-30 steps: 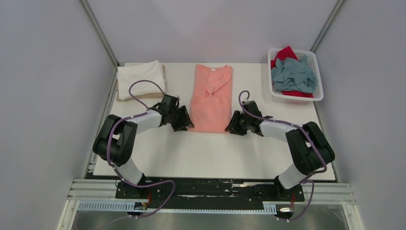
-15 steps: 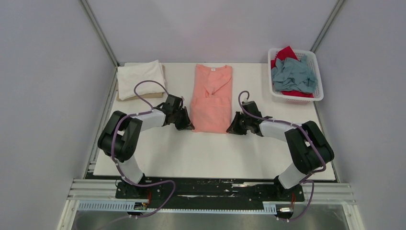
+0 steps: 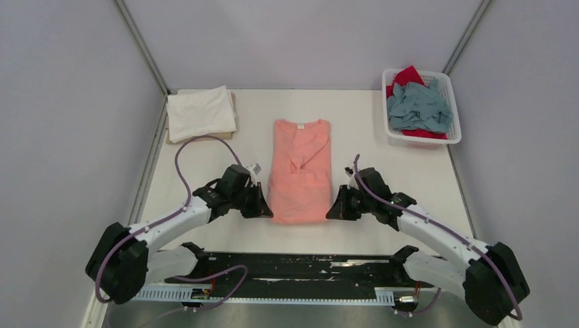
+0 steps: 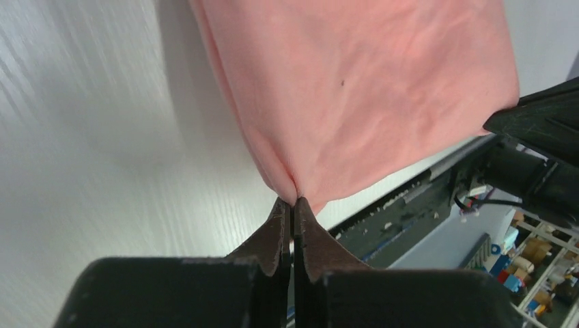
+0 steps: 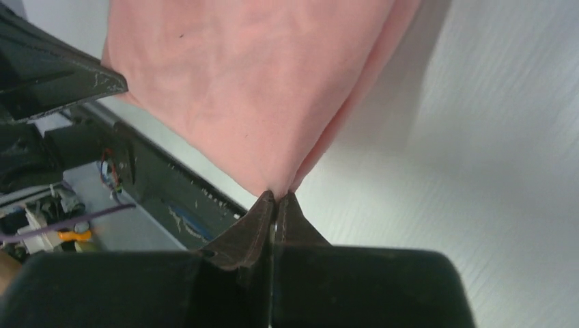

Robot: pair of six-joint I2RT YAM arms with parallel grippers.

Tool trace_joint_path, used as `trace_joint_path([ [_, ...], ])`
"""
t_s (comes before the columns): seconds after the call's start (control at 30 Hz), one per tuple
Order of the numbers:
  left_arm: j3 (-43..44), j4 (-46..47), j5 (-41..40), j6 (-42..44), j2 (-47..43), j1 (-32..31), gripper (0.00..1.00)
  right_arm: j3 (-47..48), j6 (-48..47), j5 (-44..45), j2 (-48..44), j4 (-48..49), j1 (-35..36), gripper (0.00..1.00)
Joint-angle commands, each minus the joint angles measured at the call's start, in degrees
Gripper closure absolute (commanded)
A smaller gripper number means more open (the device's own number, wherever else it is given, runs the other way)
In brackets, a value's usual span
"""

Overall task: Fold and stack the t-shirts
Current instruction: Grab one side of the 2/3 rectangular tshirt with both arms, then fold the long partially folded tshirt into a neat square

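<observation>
The salmon-pink soft cloth t-shirt (image 3: 299, 171) shows a fine, matt weave, smooth with only gentle creases. The white table top (image 3: 205, 157) under it is matt too, faintly streaked like grained laminate. On the left gripper (image 4: 293, 205) and the right gripper (image 5: 275, 201) the fingers are dull dark brown and slightly scuffed. At the back, the white plastic lattice basket (image 3: 423, 142) has a slight sheen, and the grey-blue cloth shirt (image 3: 418, 106) in it is matt and heavily rumpled.

On the white table (image 3: 205, 171) lie a pink t-shirt (image 3: 300, 171) in the middle, a tan board (image 3: 205, 138) far left (a white t-shirt (image 3: 201, 113) sits on it) and a basket (image 3: 423, 142) far right.
</observation>
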Motion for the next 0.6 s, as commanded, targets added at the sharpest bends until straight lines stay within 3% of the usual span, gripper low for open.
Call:
trace_joint_path([
  [0.0, -1.2, -7.5, 1.2, -1.5, -12.2, -1.9, 1.00, -0.2, 0.3, -3.9, -11.3, -8.7, 3.4, 1.00],
  [0.17, -0.9, -11.3, 2.1, -4.4, -25.8, -3.0, 1.00, 0.1, 2.4, -6.8, -20.1, -10.9, 4.3, 1.00],
  [0.27, 0.6, -10.0, 0.8, -4.2, -28.2, -3.0, 1.00, 2.7, 1.9, -4.7, -20.5, -11.2, 4.2, 1.00],
  [0.4, 3.6, -6.6, -2.4, -2.5, -24.0, -2.9, 1.00, 8.2, -0.2, 0.6, -16.8, -11.3, 2.9, 1.00],
  [0.57, 10.0, -3.8, -2.1, -0.2, -15.4, 1.4, 1.00, 14.6, -3.6, 2.2, -9.5, -11.1, -4.2, 1.00],
])
